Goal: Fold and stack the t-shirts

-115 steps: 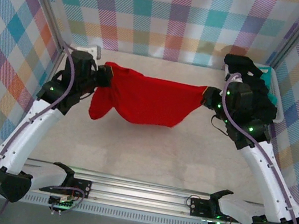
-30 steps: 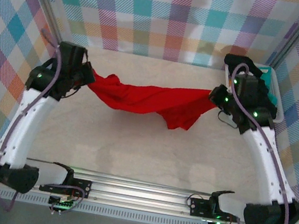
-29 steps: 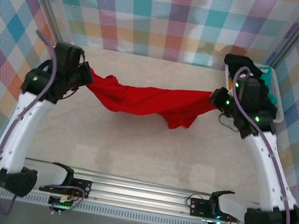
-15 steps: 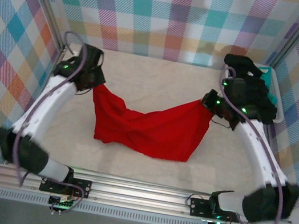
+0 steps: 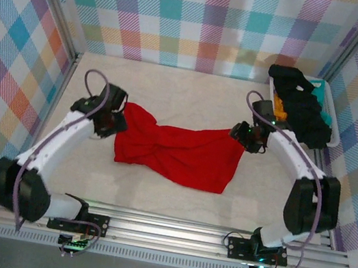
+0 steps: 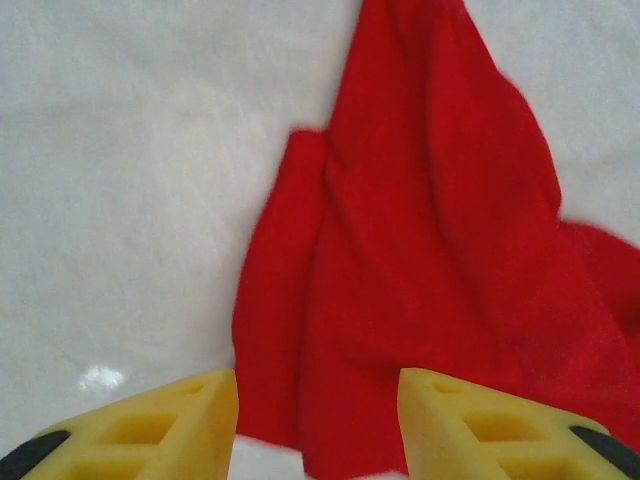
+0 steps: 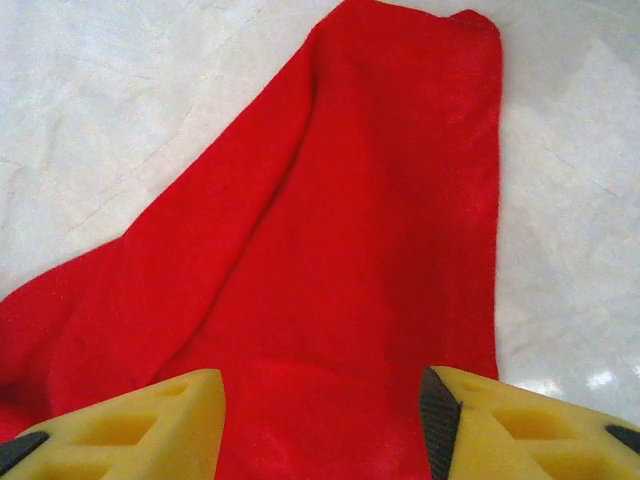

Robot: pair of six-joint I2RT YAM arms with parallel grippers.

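**Top external view.** The red t-shirt (image 5: 174, 154) lies crumpled on the table (image 5: 186, 93). Its long axis runs left to right, and its broad lower edge faces the arm bases. Its left end lies at the left gripper (image 5: 113, 122). Its right end tapers to a corner at the right gripper (image 5: 240, 134). A black t-shirt (image 5: 305, 104) and an orange-yellow t-shirt (image 5: 282, 105) sit in the basket (image 5: 331, 136) at the far right, well apart from the red one.

**Left wrist view.** The left gripper (image 6: 318, 420) stands partly open, its yellow fingers (image 6: 170, 420) spread and clamping nothing. The red t-shirt (image 6: 420, 260) lies flat beneath the gap. It extends away from the fingertips and narrows toward the top edge.

**Right wrist view.** The right gripper (image 7: 322, 420) is likewise partly open, with nothing held between its fingers (image 7: 510, 420). The red t-shirt (image 7: 330, 250) spans the gap, broad near the fingertips. It narrows to a rounded end at upper right.
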